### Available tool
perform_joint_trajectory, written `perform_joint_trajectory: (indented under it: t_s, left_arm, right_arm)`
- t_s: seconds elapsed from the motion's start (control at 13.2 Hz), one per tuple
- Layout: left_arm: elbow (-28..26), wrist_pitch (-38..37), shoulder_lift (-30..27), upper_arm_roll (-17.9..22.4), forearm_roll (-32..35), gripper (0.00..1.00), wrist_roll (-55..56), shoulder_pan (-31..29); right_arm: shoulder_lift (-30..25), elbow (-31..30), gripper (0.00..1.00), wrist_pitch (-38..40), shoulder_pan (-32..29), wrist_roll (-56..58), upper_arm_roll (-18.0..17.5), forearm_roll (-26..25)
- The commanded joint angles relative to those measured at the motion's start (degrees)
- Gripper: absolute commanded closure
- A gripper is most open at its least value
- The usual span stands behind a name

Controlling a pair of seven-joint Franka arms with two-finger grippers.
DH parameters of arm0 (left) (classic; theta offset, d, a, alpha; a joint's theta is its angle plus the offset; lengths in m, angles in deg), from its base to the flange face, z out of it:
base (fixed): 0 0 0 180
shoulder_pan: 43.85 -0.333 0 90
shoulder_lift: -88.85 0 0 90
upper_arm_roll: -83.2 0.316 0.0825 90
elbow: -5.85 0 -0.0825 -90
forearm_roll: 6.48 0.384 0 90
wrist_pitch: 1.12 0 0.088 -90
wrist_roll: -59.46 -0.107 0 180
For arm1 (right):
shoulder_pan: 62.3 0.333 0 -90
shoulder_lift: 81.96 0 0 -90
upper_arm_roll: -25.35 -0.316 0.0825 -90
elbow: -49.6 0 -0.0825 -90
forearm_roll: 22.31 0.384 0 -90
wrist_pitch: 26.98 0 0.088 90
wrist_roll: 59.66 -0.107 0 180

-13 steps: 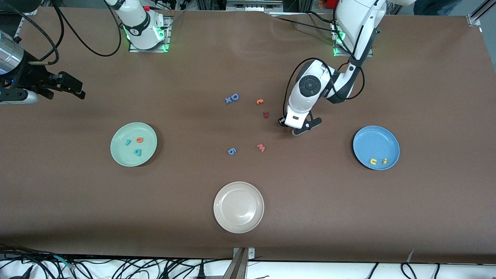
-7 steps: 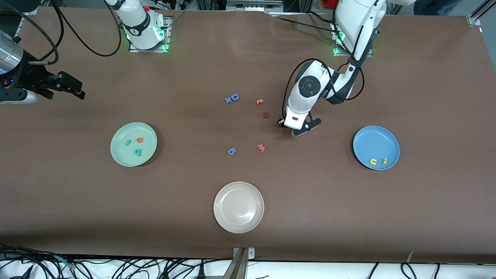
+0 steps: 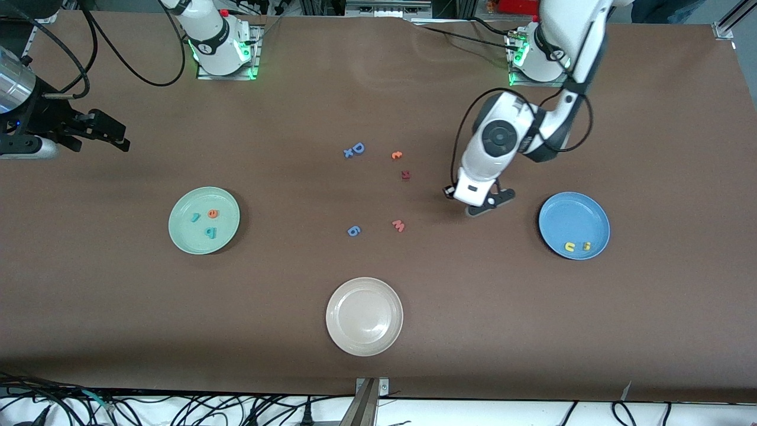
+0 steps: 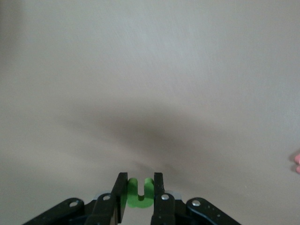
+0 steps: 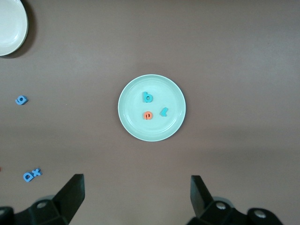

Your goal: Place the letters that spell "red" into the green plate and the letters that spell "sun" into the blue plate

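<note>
Left gripper (image 4: pixel 139 199) clamped on the olive-green "n" (image 4: pixel 140 193), above bare table at nine o'clock of the blue plate (image 3: pixel 573 207) holding yellow "u" (image 3: pixel 569 247) and "s" (image 3: pixel 586 246); right gripper (image 5: pixel 136 199) waiting agape, empty, over the green plate (image 5: pixel 152 133) holding "e" (image 5: pixel 147 115), "r" (image 5: pixel 164 112), "d" (image 5: pixel 148 97).

The left arm reaches from its base at 1 o'clock down toward the middle of the tabletop (image 3: pixel 532 331), wrist bent downward. The left end effector (image 4: pixel 138 197) is clamped on a green letter (image 4: pixel 139 195). The right arm waits at 10 o'clock, the right end effector (image 5: pixel 136 197) raised with fingers spread wide.
</note>
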Motion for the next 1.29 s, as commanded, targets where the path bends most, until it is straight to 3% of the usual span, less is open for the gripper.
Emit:
perform_joint_trajectory:
  t_s: [0.0,0.46,0.68,0.76,0.84,0.91,1.22]
  left_arm:
    - [-1.19,-3.95,-3.42,-0.36,2.95,0.84,-11.29,-6.6]
    - [-1.19,-4.58,-3.08,1.04,6.04,0.84,-36.52,-19.44]
    - [0.64,-3.97,-1.41,4.02,6.13,0.8,-44.89,-21.21]
    - [1.27,-4.06,-1.32,4.73,6.47,0.63,-47.08,-21.65]
    - [1.36,-4.06,-1.32,4.91,6.48,0.26,-48.41,-22.0]
    - [2.14,-4.06,-1.41,5.26,6.56,0.0,-49.47,-22.53]
    - [2.94,-4.49,-3.94,5.27,6.48,0.0,-49.04,-23.5]
  right_arm:
    - [0.55,1.44,0.0,0.93,0.25,0.15,-0.06,-0.73]
    - [0.55,1.44,0.0,0.93,0.25,0.15,-0.06,-0.73]
    - [0.55,1.44,0.0,0.93,0.16,0.15,-0.06,-0.73]
    - [0.55,1.44,0.0,0.93,0.16,0.15,0.03,-0.73]
    - [0.55,1.44,0.0,0.93,0.16,0.15,0.03,-0.73]
    - [0.55,1.44,0.0,0.93,0.16,0.15,0.03,-0.73]
    - [0.55,1.35,0.0,0.93,0.16,0.15,0.03,-0.73]
